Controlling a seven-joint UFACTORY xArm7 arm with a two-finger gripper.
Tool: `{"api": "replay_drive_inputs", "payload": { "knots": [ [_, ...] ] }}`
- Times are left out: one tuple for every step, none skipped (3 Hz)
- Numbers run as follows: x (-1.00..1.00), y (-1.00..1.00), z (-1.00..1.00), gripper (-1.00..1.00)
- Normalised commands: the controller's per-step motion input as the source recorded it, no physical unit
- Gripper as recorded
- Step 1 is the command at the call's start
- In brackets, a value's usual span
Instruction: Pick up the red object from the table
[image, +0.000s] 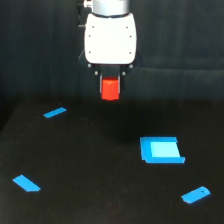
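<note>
Exterior view: the white gripper (110, 80) hangs in the upper middle of the frame, its short dark fingers closed against the sides of the red object (110, 89), which sits between them, lifted clear of the table (95, 165). On the black surface lie four blue pieces: a thin strip (54, 113) at left of centre, a square piece (161, 150) right of centre, a flat piece (26, 183) at lower left, and another (195, 194) at lower right.
</note>
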Motion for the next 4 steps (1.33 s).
{"api": "replay_drive_inputs", "payload": {
  "knots": [
    [0.04,-0.06,0.02,-1.00],
    [0.11,-0.01,0.10,-0.96],
    [-0.07,0.00,0.07,-0.90],
    [0.05,0.00,0.07,-1.00]
  ]
}}
